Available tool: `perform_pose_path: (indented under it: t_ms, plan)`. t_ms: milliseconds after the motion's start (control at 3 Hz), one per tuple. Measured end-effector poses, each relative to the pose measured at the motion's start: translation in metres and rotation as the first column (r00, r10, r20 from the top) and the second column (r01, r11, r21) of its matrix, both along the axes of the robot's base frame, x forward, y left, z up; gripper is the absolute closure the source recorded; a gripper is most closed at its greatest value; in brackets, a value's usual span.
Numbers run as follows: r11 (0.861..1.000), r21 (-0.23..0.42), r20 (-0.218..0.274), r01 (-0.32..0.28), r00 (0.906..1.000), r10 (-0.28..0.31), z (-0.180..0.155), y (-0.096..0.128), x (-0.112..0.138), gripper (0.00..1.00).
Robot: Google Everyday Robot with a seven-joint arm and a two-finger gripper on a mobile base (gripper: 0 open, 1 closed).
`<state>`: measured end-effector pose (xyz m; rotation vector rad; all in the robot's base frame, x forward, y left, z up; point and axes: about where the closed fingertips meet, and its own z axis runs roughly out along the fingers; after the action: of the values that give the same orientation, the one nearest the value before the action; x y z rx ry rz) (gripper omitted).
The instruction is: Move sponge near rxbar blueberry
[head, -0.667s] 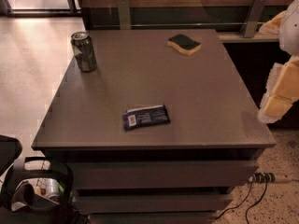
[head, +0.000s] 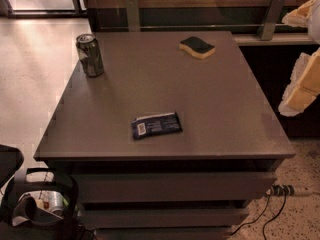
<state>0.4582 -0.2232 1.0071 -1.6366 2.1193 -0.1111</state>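
At the far right corner of the flat grey-brown table (head: 215, 114) we see the small wavy-edged sponge (head: 197, 47), dark green scouring top over yellow foam. It lies flat, with nothing touching it. The flat rectangular rxbar blueberry (head: 156, 125), in its dark blue wrapper with a white label patch, lies near the front edge, a little left of the middle and well apart from the sponge. A silvery-green metal drink can (head: 90, 55) stands upright at the far left corner, away from both.

Off the table's right side, the cream-coloured gripper (head: 299, 91) hangs in the air beside the edge, lower in the view than the sponge, holding nothing that we can see. It is spread fully open.

We judge the task to be at its first step: the approach, with the sponge not yet grasped. The next move calls for carrying the gripper in over the far right corner and bringing it down on the sponge. The foam should give a little, so a grip across its narrower width ought to hold. After that comes a lift and a carry toward the front of the table. We would set the sponge down just beside the bar, without nudging the wrapper.
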Motion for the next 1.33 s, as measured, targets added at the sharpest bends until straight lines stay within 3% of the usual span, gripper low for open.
perform_pose_path:
  t_ms: [333, 667, 1000, 1333]
  plan:
    - [0.985, 0.168, 0.107, -0.028, 0.9943, 0.01, 0.018, -0.026, 0.047, 0.0]
    - [0.952, 0.298, 0.193, -0.063, 0.9812, 0.005, 0.031, -0.04, 0.087, 0.0]
    - [0.921, 0.386, 0.242, -0.063, 0.9695, -0.035, 0.029, -0.047, 0.116, 0.0]
    - [0.89, 0.455, 0.326, -0.022, 0.9343, -0.143, 0.032, -0.046, 0.137, 0.0]
